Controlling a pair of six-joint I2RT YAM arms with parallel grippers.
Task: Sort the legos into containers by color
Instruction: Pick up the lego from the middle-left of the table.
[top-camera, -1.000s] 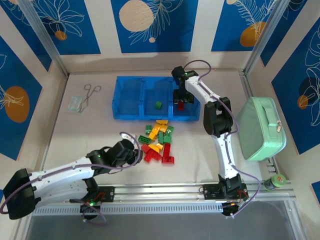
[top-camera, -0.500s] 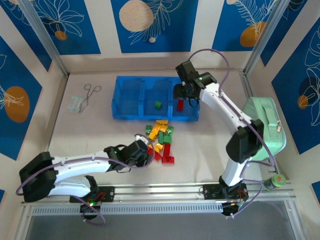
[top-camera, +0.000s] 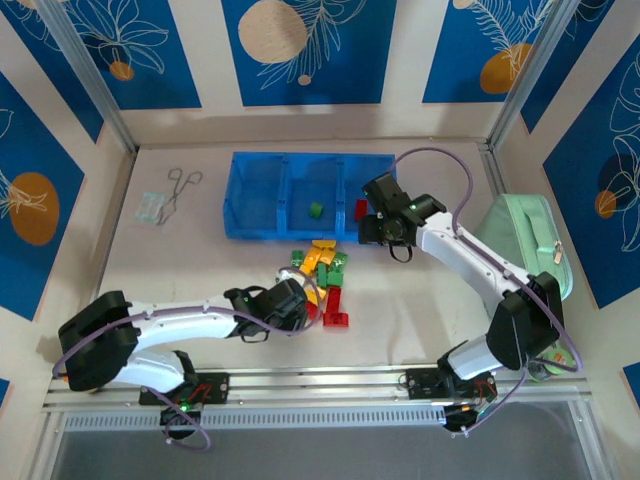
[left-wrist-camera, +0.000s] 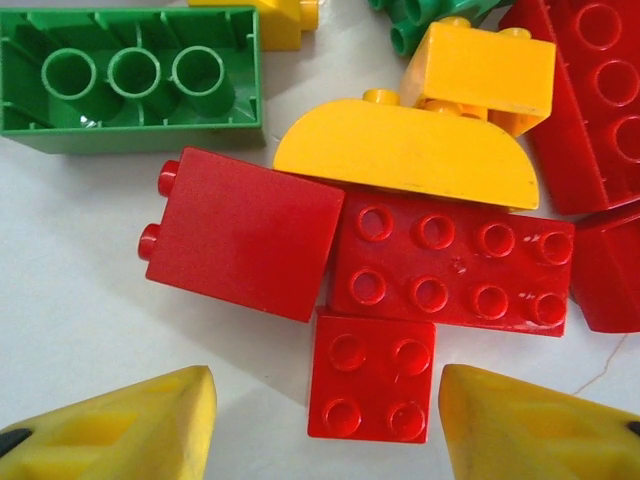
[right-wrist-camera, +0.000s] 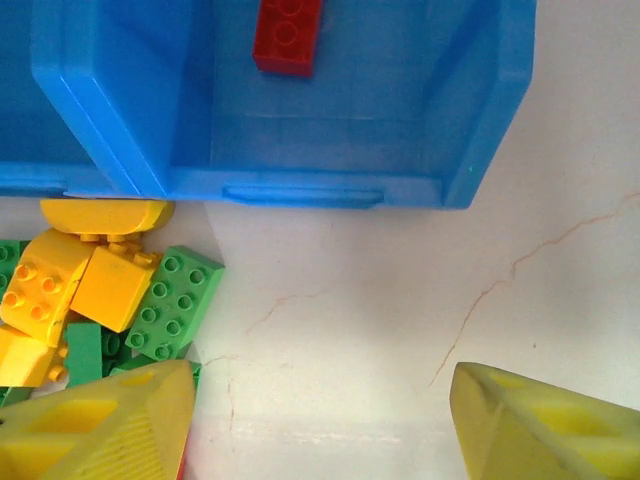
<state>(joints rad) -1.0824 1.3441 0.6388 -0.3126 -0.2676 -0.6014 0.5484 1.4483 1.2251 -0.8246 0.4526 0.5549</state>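
Between blue patterned walls (top-camera: 300, 50), legos (top-camera: 322, 280) dot white tabletop (top-camera: 180, 262).

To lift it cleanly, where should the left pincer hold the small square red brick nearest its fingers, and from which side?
Grip the square red brick by the two walls facing the fingers, coming straight down. It lies flat, studs up. Its far edge meets the long red brick, so those two walls look free. The open left pincer has one finger off each.
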